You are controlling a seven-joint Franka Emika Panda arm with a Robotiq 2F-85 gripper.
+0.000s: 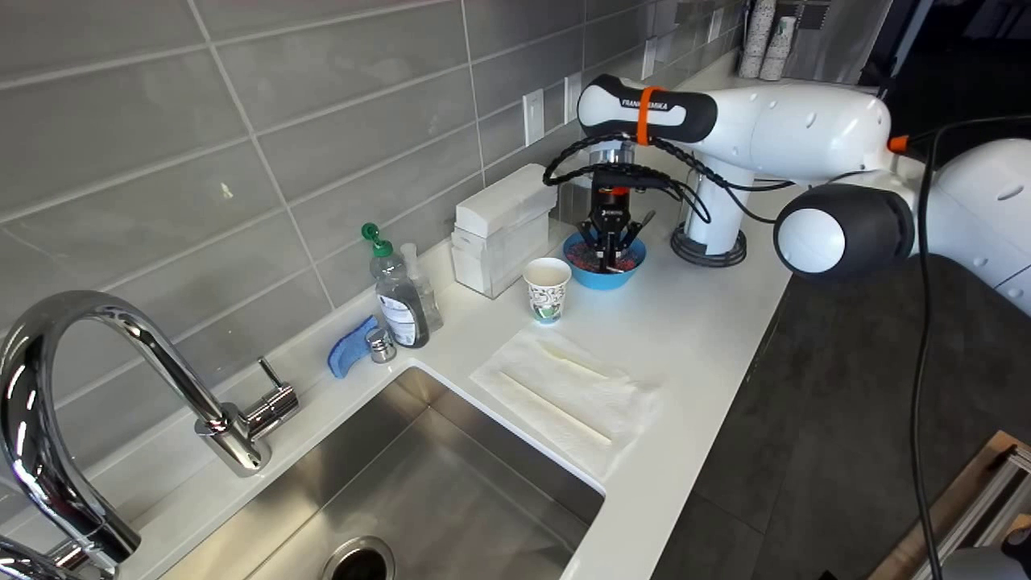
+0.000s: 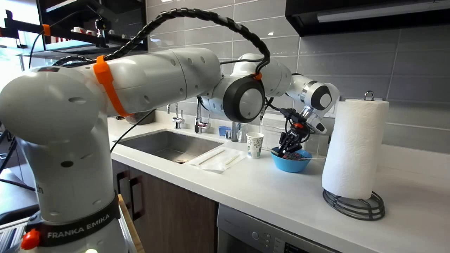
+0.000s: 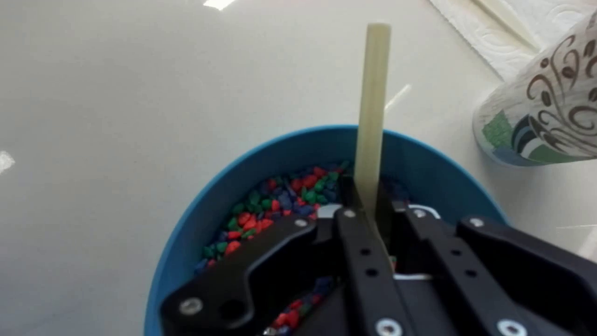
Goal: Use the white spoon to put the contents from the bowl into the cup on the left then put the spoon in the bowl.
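bowl (image 2: 291, 165), cup (image 2: 254, 146) on white counter (image 2: 253, 184) | steel sink (image 1: 459, 499) | grey tiled wall (image 1: 362, 153)

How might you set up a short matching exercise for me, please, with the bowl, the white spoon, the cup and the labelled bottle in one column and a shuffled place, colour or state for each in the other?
Column one
1. bowl
2. white spoon
3. cup
4. labelled bottle

Column two
A. green-topped
B. gripped by the hand
C. open at the top and printed with swirls
D. bright blue, holding red, green and blue bits

Right pairs: 1-D; 2-B; 3-C; 4-A
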